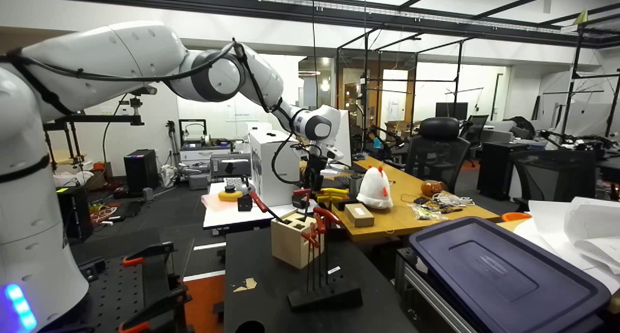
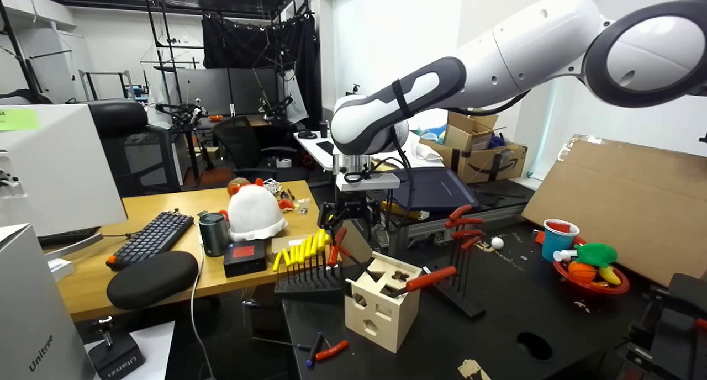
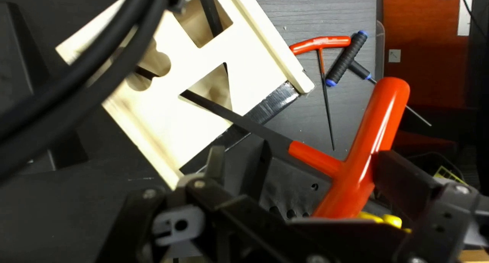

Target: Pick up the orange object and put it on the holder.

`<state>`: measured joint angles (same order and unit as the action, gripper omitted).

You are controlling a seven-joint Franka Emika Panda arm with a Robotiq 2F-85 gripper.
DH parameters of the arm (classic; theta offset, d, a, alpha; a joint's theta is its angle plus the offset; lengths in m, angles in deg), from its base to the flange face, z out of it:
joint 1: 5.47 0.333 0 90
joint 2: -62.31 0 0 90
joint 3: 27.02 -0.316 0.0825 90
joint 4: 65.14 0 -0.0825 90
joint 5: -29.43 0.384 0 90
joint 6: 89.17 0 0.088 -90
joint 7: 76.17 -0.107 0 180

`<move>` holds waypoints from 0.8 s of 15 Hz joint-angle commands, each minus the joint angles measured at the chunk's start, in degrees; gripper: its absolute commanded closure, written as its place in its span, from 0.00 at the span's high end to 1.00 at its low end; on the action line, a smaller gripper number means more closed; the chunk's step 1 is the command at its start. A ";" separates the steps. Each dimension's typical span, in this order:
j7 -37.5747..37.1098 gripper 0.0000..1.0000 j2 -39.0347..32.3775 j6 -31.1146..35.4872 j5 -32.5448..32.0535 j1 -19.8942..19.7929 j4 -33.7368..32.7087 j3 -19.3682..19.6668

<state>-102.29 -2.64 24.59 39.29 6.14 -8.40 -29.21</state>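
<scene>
The orange T-handled key (image 3: 353,171) is the likeliest match for the task, though others of its kind show too. Its dark shaft (image 3: 263,131) runs into the triangular opening on top of the wooden holder (image 3: 195,64), and its crossbar (image 3: 376,121) sits out beyond the holder's edge. The gripper (image 3: 297,159) is beside the holder as well, its jaws wide apart and clamped on nothing; in the wrist view the crossbar shows in the gap, close to one finger (image 3: 401,179), and whether they touch I cannot tell.

The crossbar looks like smooth, glossy plastic, stiff and hardly fragile, and the shaft like rigid metal. I'd expect a fairly light piece, but one that swings if held by an end, and its rounded coating may let it slip or turn. The best hold is probably across the crossbar's middle, where the shaft joins.

The key's long axis is the shaft: it slants up and out of the holder, towards the side where, in an exterior view, the black rack (image 2: 306,291) of yellow handles (image 2: 316,243) stands. The crossbar lies roughly square to it.
</scene>
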 commanded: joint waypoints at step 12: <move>-1.17 0.66 -6.99 -2.40 -3.25 1.98 -11.50 1.27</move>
<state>-102.32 -7.98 24.40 37.58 7.34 -16.32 -28.99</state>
